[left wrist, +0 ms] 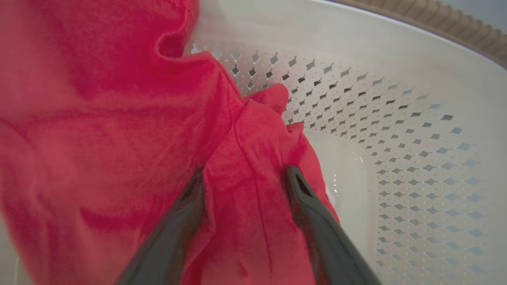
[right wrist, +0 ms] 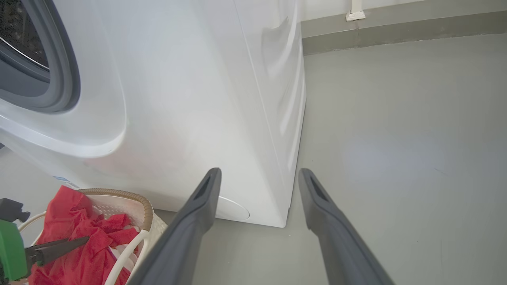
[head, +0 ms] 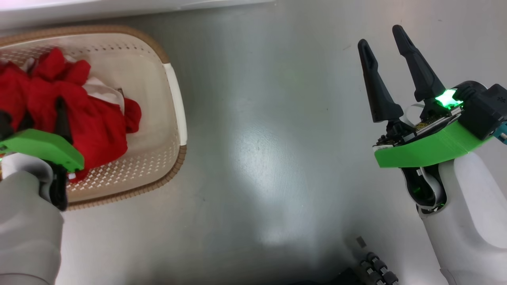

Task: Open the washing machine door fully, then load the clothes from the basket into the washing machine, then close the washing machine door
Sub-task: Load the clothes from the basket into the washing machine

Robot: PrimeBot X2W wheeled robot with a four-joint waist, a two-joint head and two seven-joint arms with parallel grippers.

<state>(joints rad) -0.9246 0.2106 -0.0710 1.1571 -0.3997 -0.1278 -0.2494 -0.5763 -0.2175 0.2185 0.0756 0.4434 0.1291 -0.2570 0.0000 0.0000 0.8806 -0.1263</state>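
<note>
Red clothes (head: 91, 118) heaped inside the basket (head: 158, 47) look soft, light and limp, likely best pinched at the bunched fold the left hand (left wrist: 245, 178) straddles, fingers apart, not yet clamped; right hand (head: 382, 36) spread, empty, well clear of the basket.

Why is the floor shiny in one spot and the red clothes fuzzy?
Head view: light glare makes a pale patch on the floor. Left wrist view: the clothes sit near the lens, so they blur. Right wrist view: the wide lens curves the washing machine.
</note>
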